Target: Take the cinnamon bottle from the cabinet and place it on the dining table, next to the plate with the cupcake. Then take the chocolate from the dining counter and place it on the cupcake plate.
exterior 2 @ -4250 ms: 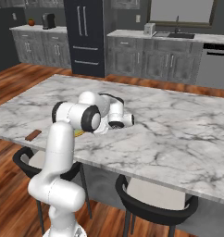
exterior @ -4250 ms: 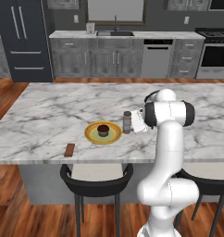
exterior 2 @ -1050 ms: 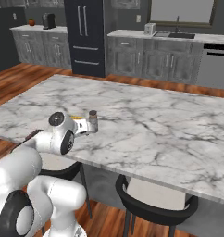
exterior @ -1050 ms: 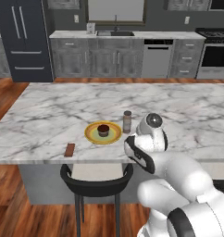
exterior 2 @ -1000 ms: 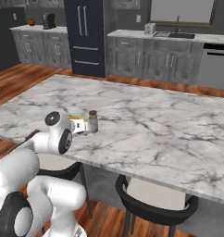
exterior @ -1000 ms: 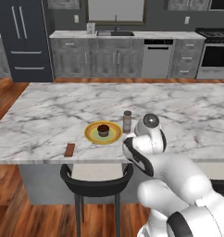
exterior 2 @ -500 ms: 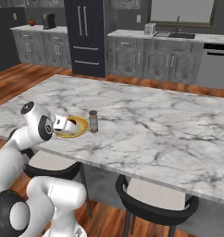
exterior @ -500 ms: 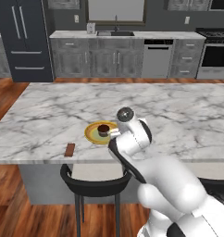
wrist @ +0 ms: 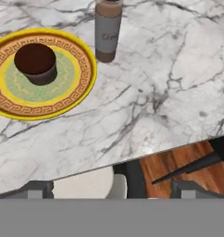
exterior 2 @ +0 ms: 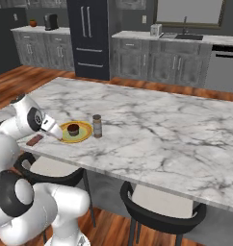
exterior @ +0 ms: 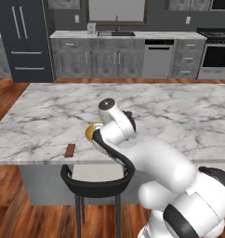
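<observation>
The cinnamon bottle [exterior 2: 97,126] stands upright on the marble dining table [exterior 2: 152,125], just right of the yellow plate [exterior 2: 76,132] that holds the dark cupcake [exterior 2: 73,129]. Left of the plate, near the table's front edge, lies the flat brown chocolate [exterior 2: 34,140], which is also in the left base view [exterior: 70,150]. My gripper [exterior 2: 56,131] hovers over that edge between chocolate and plate. In the hand view its fingertips [wrist: 40,187] stand wide apart, so the gripper [wrist: 113,189] is open with nothing in it. Above them are the plate [wrist: 44,74], cupcake [wrist: 36,62] and bottle [wrist: 108,30].
Black stools [exterior: 98,179] with pale seats stand tucked under the table's near edge, one directly below my hand. My own arm covers most of the plate [exterior: 89,132] in the left base view. Cabinets, a fridge and a sink line the far wall.
The arm has swung left from the bottle, past the plate, toward the table's front edge near the chocolate. The bottle stays standing alone beside the plate.
</observation>
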Controlling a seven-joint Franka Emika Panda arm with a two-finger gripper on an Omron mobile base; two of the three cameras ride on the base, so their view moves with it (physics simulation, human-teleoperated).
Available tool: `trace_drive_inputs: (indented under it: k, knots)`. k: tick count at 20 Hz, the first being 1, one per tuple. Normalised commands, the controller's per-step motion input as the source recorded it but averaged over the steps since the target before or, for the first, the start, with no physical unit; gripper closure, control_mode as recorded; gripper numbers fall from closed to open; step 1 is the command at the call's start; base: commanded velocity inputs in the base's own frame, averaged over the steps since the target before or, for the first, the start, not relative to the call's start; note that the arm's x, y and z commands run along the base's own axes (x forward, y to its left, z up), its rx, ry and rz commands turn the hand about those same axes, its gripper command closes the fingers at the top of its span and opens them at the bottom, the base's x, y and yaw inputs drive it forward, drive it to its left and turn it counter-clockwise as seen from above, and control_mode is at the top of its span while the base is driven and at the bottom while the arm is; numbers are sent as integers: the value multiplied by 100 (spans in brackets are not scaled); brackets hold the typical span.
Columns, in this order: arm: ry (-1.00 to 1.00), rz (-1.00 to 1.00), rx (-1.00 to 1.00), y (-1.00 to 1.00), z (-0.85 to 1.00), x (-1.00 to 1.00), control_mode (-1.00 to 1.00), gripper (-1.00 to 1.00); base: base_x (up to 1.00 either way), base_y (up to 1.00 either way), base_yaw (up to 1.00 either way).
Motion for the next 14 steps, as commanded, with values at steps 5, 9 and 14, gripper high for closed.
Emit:
trace_drive_inputs:
  k: [5,9,14]
  knots:
    - [22,-17,0,67,-2,19,-100,-100,0,0,0]
    - [24,-1,0,61,-11,27,-100,-100,0,0,0]
    - [18,0,1,51,-10,24,-100,-100,0,0,0]
